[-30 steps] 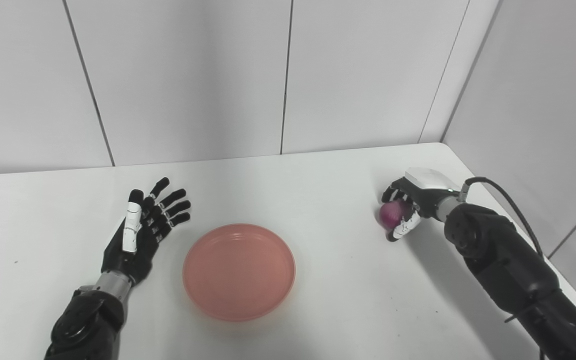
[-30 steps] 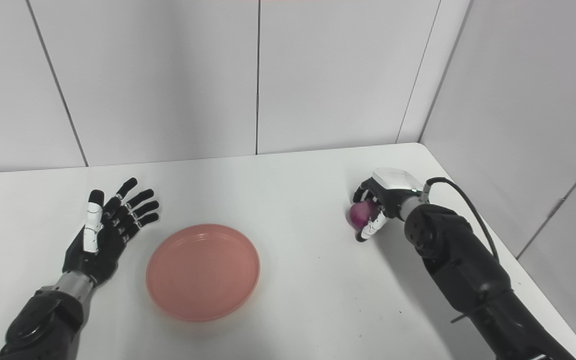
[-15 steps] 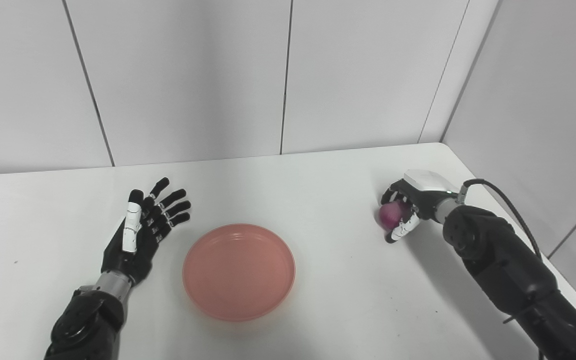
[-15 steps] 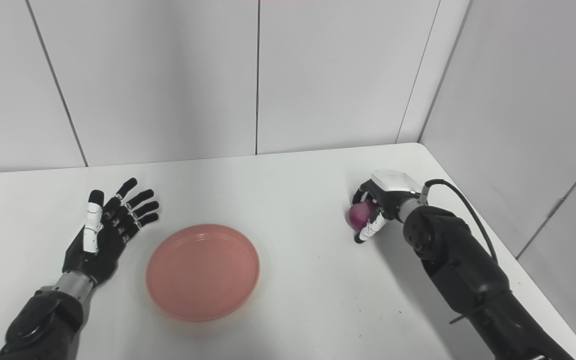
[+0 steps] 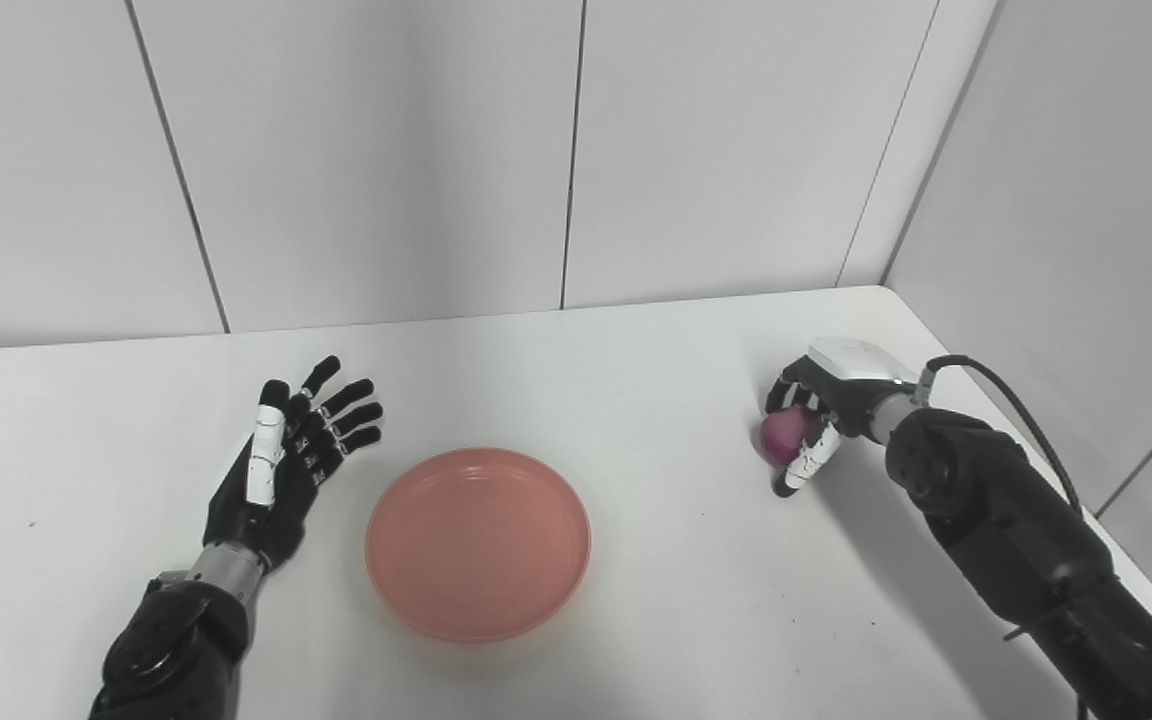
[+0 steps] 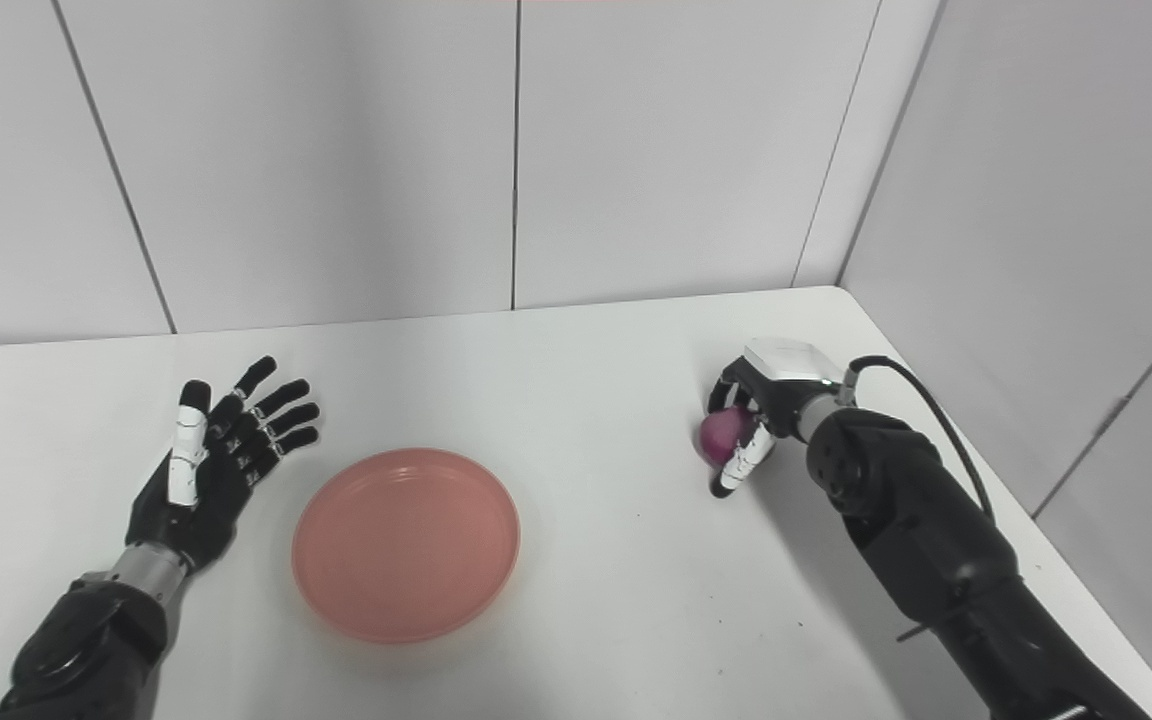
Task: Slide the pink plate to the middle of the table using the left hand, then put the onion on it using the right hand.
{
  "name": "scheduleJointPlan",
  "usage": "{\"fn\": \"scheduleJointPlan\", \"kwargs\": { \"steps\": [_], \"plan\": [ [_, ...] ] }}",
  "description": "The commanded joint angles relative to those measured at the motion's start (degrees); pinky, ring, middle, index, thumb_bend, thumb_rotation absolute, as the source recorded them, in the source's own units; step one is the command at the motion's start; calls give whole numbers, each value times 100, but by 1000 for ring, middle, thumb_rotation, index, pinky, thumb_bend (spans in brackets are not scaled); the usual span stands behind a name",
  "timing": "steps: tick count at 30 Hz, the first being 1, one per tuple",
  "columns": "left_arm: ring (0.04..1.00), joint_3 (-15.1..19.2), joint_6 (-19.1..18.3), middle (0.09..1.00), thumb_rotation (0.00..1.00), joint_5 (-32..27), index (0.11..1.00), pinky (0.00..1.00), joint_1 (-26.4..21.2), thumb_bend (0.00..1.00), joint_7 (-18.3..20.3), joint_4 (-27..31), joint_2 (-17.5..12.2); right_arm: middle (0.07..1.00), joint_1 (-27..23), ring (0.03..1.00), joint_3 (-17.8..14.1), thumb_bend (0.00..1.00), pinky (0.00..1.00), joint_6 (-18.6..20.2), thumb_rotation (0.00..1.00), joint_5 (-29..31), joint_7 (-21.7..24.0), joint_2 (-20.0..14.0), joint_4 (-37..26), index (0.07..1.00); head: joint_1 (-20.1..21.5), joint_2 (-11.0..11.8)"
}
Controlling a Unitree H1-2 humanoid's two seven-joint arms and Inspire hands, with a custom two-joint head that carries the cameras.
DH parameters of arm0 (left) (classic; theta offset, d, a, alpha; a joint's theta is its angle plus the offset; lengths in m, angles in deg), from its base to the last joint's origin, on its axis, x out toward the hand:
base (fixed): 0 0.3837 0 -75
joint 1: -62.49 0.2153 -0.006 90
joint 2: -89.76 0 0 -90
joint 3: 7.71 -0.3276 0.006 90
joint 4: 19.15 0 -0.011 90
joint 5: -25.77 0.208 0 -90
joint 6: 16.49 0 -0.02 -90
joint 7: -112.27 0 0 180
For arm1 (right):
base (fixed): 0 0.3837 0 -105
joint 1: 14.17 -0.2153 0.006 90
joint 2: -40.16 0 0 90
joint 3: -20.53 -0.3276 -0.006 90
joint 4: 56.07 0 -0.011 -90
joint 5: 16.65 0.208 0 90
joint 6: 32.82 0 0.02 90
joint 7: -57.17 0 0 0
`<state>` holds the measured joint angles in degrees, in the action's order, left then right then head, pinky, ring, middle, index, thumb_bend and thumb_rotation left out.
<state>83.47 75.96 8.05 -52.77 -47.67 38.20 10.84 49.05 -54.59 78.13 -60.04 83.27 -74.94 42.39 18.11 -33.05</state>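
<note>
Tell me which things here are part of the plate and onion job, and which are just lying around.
Part of the job:
- pink plate, mid-table, nothing on it
- onion, gripped by the right robot hand
- left robot hand, open beside the plate, not touching it

Just there:
- white table
- nothing else lies on it

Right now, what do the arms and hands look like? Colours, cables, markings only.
Both arms are glossy black with rounded joint housings. The left hand is black with a white thumb segment and small white marks on the fingers, on a silver wrist ring. The right hand is black with a white cover on its back and a white-patched finger; a black cable loops from its wrist along the forearm.
</note>
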Motion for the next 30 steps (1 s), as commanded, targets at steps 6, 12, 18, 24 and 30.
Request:
{"fn": "scheduleJointPlan", "kwargs": {
  "steps": [6,12,18,24,30],
  "plan": [
    [813,-109,-553,840,940,273,931,798,646,762,-188,-652,-13,465,-157,378,-21,827,303,-115,135,-4,-88,-135,-23,624,-10,-8],
    [807,-111,-526,836,942,283,930,793,640,754,-188,-679,-11,467,-150,382,-57,824,310,-173,135,57,-106,-155,-104,618,-11,-11],
    [810,-99,-521,837,934,286,927,793,624,758,-196,-722,-9,450,-193,354,-87,823,276,-146,119,152,14,-187,-341,640,-16,-4],
    [814,-98,-492,840,933,299,927,794,619,755,-182,-765,-16,492,-384,410,-51,821,334,-146,159,112,350,-264,-883,608,-8,-3],
    [823,-92,-534,843,920,288,924,805,628,770,-216,-749,19,499,-659,417,-69,823,338,-67,137,86,656,-217,-1302,608,-20,-2]
  ]
}}
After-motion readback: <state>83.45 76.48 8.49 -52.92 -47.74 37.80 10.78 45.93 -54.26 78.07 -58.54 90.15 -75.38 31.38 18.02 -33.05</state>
